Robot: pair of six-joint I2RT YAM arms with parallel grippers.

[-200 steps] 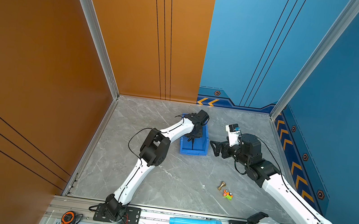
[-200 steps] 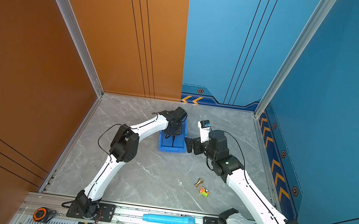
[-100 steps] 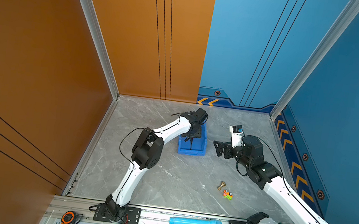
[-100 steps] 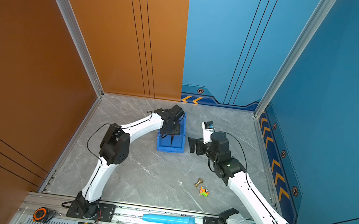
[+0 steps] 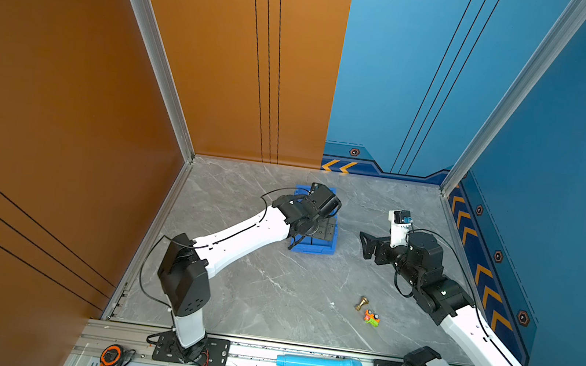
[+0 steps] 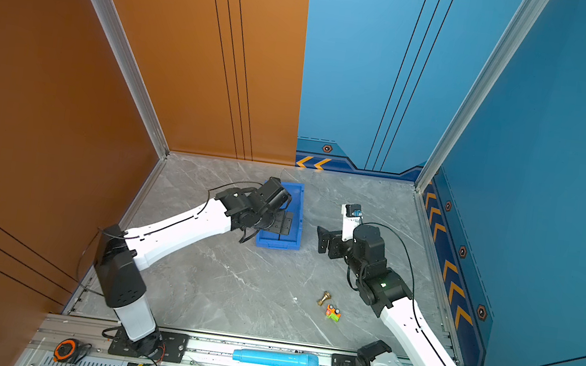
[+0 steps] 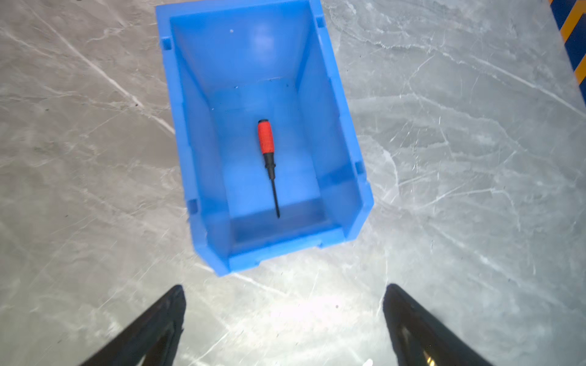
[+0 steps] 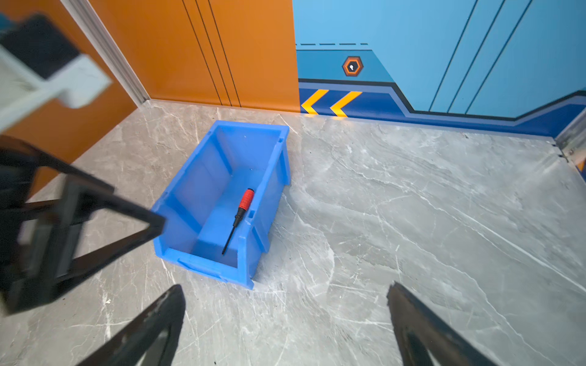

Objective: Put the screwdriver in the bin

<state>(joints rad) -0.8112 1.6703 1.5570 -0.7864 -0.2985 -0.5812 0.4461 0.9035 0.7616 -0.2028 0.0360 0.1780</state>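
The screwdriver [image 7: 268, 149], red-orange handle and thin black shaft, lies flat on the floor of the blue bin [image 7: 336, 95], free of any gripper; the right wrist view shows the same screwdriver [image 8: 242, 209] in the bin [image 8: 282, 164]. My left gripper [image 7: 284, 286] is open and empty, hovering above the bin's low front edge. In both top views the left gripper [image 5: 309, 240] [image 6: 261, 233] covers much of the bin [image 5: 313, 249] [image 6: 277, 242] and hides the screwdriver. My right gripper [image 8: 285, 286] is open and empty, standing right of the bin [image 5: 367, 245] [image 6: 324, 240].
A small brass piece [image 5: 362, 302] and an orange-green toy [image 5: 371, 317] lie on the marble floor at the front right. A light-blue cylinder [image 5: 319, 364] and a tape measure [image 5: 111, 354] rest on the front rail. Walls close in the back and sides.
The left gripper has opened and drawn back toward the bin's front, while that arm's elbow swung out to the left. The right gripper has drifted slightly right.
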